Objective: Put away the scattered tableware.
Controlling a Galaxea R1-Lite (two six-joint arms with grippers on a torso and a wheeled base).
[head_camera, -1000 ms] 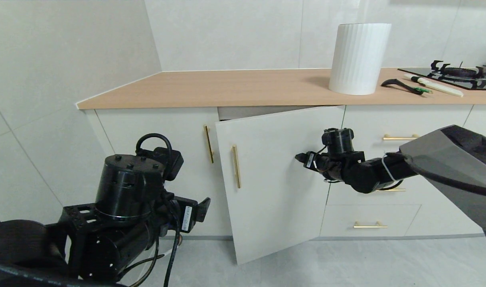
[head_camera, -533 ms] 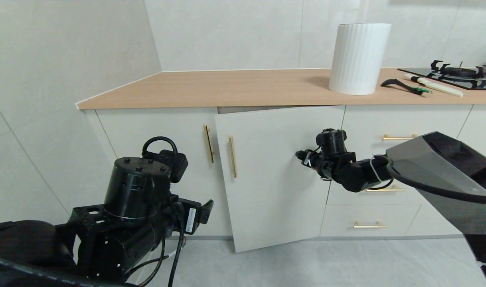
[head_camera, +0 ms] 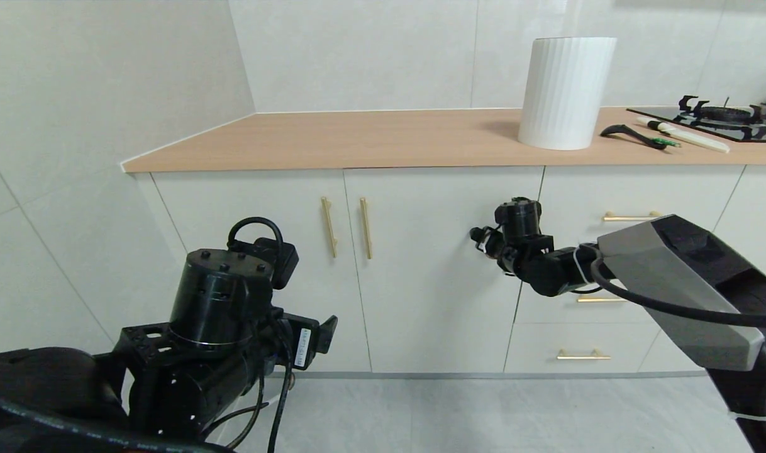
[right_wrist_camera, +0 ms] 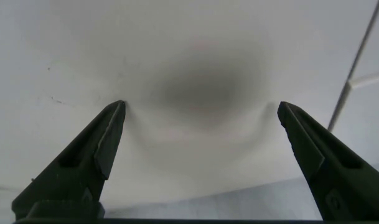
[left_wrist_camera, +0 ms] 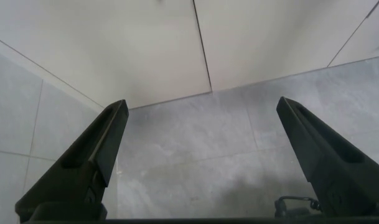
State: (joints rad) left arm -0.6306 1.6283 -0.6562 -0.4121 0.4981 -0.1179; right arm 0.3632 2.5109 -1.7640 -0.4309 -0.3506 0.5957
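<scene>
A black ladle [head_camera: 631, 134] and a white-handled utensil [head_camera: 685, 135] lie on the wooden counter [head_camera: 358, 138] at the far right, beside a tall white ribbed container [head_camera: 565, 91]. My right gripper [head_camera: 475, 236] is open, with both fingertips against the shut white cabinet door [head_camera: 433, 270] below the counter. The right wrist view has the right gripper [right_wrist_camera: 201, 106] spread wide on that door [right_wrist_camera: 195, 50], with nothing between its fingers. My left gripper [left_wrist_camera: 201, 102] hangs low at the left, open and empty, over the grey floor [left_wrist_camera: 195, 162].
A gas hob [head_camera: 726, 116] sits at the counter's far right. Gold handles [head_camera: 365, 228] mark the two cabinet doors; drawers [head_camera: 631, 217] with gold pulls stack to the right. Tiled walls close in the left side and the back.
The cabinet door has swung from partly open to fully shut, with my right gripper following it inward toward the cabinet. The left arm has shifted slightly down and right.
</scene>
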